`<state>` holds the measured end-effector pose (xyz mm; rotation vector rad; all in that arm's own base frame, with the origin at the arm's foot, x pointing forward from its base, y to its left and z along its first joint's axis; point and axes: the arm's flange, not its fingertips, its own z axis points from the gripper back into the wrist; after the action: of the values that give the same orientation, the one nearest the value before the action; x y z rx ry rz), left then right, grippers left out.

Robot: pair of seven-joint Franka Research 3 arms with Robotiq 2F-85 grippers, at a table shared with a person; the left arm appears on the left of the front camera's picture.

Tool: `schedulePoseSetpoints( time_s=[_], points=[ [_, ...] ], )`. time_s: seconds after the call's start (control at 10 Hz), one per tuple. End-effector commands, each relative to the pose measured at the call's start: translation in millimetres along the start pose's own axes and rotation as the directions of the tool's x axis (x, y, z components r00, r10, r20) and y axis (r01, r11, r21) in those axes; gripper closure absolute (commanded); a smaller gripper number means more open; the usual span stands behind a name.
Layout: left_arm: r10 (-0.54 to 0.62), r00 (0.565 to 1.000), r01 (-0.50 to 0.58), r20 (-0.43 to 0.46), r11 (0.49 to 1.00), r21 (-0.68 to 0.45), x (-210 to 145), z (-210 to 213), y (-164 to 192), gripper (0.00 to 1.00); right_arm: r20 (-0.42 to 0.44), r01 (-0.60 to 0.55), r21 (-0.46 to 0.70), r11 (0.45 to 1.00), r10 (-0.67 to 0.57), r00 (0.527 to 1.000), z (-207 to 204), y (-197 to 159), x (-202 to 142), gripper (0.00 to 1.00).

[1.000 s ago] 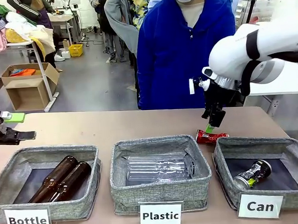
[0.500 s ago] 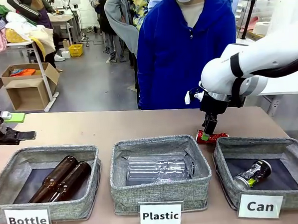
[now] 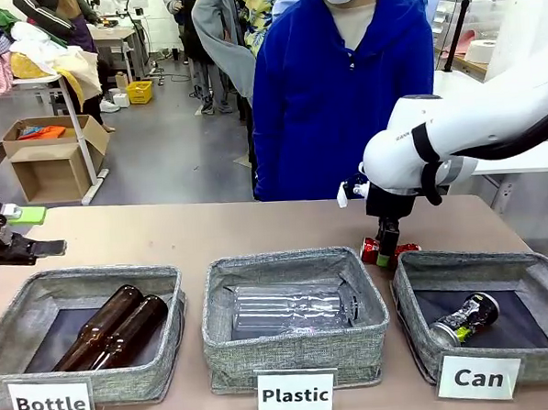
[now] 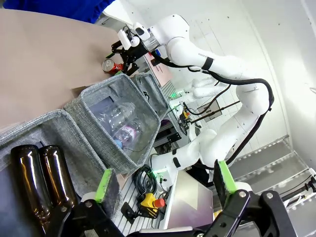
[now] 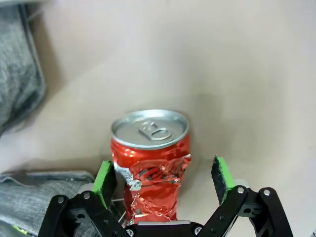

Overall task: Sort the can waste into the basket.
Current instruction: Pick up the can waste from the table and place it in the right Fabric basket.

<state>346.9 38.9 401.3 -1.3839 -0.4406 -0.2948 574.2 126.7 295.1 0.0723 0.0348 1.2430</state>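
Beige desk (image 3: 211, 228), three grey bins along the lower frame, person in blue at top centre.
Right jaws (image 3: 385, 258) spread wide, straddling the crushed red can (image 5: 149, 163) lying centre right, just behind the "Can" basket (image 3: 498, 271), where the black can (image 3: 465, 318) rests. Left jaws (image 3: 23, 232) released at far left edge.

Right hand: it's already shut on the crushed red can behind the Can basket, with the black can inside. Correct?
Not quite. The right hand is open, its pads either side of the red can, as the right wrist view shows. The black can does lie in the Can basket.
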Motion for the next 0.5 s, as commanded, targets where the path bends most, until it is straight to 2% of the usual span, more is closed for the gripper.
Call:
schedulePoseSetpoints(
  time_s=[0.0, 0.2, 0.3, 0.4],
  points=[
    [0.005, 1.0, -0.005, -0.008, 1.0, 0.0, -0.3, 1.6, -4.2, 0.0, -0.03, -0.024, -0.004, 1.0, 0.024, 0.999, 6.7, -2.8, -0.9, 0.0],
    [0.005, 1.0, -0.005, -0.008, 1.0, 0.0, -0.3, 1.6, -4.2, 0.0, -0.027, 0.002, 0.004, 1.0, -0.002, 1.0, 5.3, -3.8, 0.8, 0.0],
    [0.005, 1.0, -0.005, -0.008, 1.0, 0.0, -0.3, 1.6, -4.2, 0.0, -0.015, 0.018, 0.016, 1.0, -0.018, 1.0, 7.4, -4.7, 0.6, 0.59],
    [0.005, 1.0, -0.005, -0.008, 1.0, 0.0, -0.3, 1.6, -4.2, 0.0, -0.002, 0.019, 0.015, 1.0, -0.019, 1.0, 9.9, -4.0, 0.6, 0.6]
  ],
)
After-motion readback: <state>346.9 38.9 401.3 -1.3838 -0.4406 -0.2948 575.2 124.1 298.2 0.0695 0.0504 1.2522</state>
